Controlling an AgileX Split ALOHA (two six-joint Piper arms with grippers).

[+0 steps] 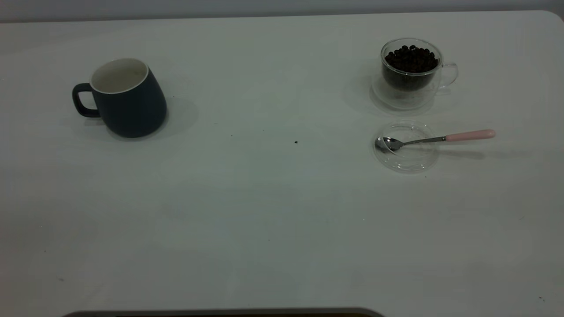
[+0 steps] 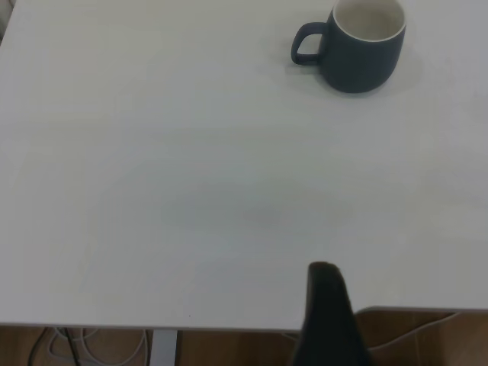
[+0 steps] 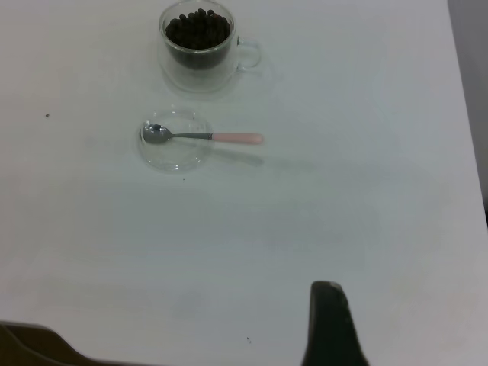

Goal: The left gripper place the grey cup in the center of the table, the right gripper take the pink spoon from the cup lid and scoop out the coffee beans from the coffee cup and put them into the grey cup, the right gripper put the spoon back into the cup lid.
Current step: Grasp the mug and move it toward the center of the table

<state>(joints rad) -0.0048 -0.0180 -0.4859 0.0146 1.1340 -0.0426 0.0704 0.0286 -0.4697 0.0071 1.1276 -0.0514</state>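
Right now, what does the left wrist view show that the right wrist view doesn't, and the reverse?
Only the left wrist view shows the grey cup, upright and apart from everything else. Only the right wrist view shows the coffee cup holding the coffee beans, and the pink spoon with its bowl in the cup lid. Both show the white table and one dark gripper part at the picture's edge, the left gripper and the right gripper.

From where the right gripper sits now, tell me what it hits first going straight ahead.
Probably nothing at first: bare table lies ahead of the right gripper. The pink spoon and cup lid sit off to one side, though depth is unclear.
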